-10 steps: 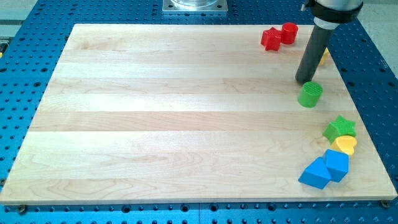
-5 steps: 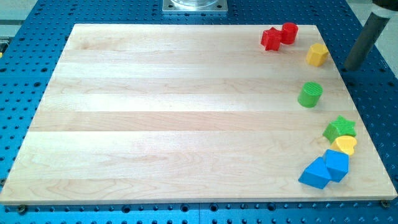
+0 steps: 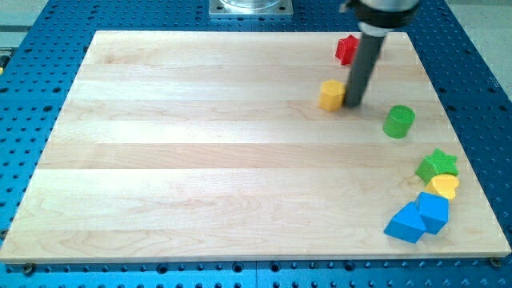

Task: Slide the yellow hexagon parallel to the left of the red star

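Observation:
The yellow hexagon (image 3: 331, 94) lies on the wooden board (image 3: 200, 144), right of centre in the upper part. My tip (image 3: 350, 104) touches its right side. The red star (image 3: 346, 50) sits near the view's top, above and a little right of the hexagon; my rod covers its right edge. The red cylinder that stood beside the star is hidden behind the rod.
A green cylinder (image 3: 398, 122) stands right of my tip. At the view's lower right are a green star (image 3: 437, 164), a yellow heart (image 3: 443, 186) and two blue blocks (image 3: 418, 218). A metal mount (image 3: 250, 7) sits at the top edge.
My tip swung from the board's right edge leftward and pushed the yellow hexagon left and down, from beside the red blocks to below the red star.

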Controlling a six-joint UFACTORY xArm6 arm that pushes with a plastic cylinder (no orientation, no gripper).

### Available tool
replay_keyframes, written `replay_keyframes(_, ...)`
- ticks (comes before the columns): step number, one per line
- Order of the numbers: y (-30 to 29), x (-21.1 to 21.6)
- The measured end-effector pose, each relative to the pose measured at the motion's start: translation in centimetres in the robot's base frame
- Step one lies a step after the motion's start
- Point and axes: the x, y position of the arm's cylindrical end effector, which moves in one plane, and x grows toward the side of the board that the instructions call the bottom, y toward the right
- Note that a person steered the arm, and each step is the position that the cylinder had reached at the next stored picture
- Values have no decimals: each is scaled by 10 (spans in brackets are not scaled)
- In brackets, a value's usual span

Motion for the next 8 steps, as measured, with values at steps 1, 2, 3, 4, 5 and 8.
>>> replay_keyframes(1, -48, 10)
replay_keyframes(2, -75, 54)
replay_keyframes(3, -80, 0)
replay_keyframes(4, -82, -56)
replay_keyframes(5, -77, -51)
replay_keyframes(8, -104, -128)
